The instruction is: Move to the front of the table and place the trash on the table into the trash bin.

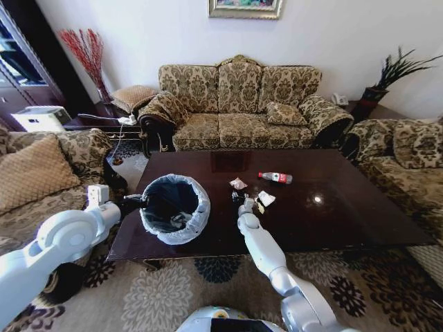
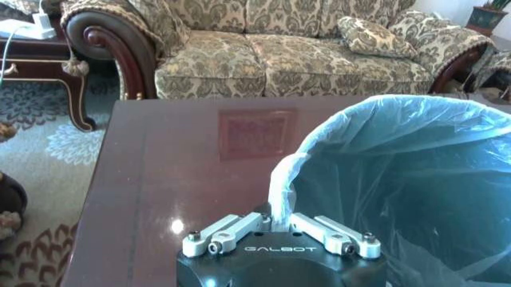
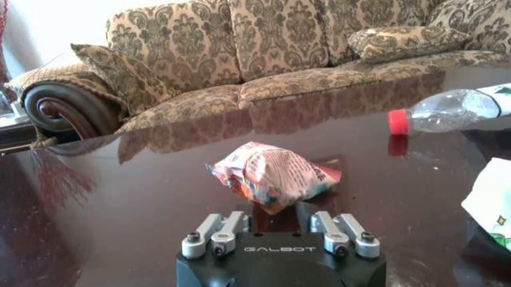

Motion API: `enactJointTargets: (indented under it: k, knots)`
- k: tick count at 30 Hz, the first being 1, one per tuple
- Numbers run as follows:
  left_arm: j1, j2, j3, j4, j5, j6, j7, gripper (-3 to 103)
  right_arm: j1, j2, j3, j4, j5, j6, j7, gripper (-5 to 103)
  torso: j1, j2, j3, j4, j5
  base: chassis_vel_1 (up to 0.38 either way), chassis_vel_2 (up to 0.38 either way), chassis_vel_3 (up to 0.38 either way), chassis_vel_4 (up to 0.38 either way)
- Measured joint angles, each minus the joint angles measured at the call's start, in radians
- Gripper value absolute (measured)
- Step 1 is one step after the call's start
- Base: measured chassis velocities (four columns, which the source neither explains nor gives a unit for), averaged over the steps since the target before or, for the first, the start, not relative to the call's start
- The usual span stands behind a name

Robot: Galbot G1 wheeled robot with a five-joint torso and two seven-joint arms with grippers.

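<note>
Left gripper clamped on the bin rim, holding it over the table's near-left part. Right gripper released, low over the table, fingers just short of the crumpled wrapper. Bottle lies farther right; white scrap beside the right gripper.

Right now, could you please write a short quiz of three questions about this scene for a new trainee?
1. True or false: the left gripper is shut on the trash bin rim.
2. What lies just ahead of the right gripper? A) crumpled wrapper B) bottle C) cushion
3. What colour is the bottle cap?

Key: 1 true; 2 A; 3 red.
</note>
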Motion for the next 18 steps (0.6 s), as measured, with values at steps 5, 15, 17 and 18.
enactJointTargets:
  k: [5, 15, 17, 18]
  knots:
    - [0.005, -0.004, -0.005, -0.004, 0.001, 0.000, 0.000, 0, -0.010, -0.004, 0.000, 0.024, -0.024, -0.001, 0.008, 15, 0.000, 0.000, 0.000, 0.0002, 0.0001, 0.000, 0.000, 0.000, 0.000]
    - [-0.004, -0.005, 0.001, 0.000, 0.004, -0.006, 0.001, 0, -0.104, -0.039, -0.011, 0.223, -0.195, -0.035, 0.044, 22, 0.000, 0.000, 0.000, -0.0001, 0.0001, 0.000, 0.000, 0.000, 0.000]
    - [-0.004, -0.005, 0.001, 0.000, 0.004, -0.006, 0.002, 0, -0.103, -0.039, -0.010, 0.225, -0.203, -0.034, 0.044, 27, 0.000, 0.000, 0.000, -0.0001, 0.0000, 0.000, 0.000, 0.000, 0.000]
    - [-0.003, -0.005, 0.001, -0.001, 0.005, -0.006, 0.002, 0, -0.094, -0.039, -0.010, 0.217, -0.216, -0.033, 0.044, 33, 0.000, 0.000, 0.000, -0.0001, 0.0001, 0.000, 0.000, 0.000, 0.000]
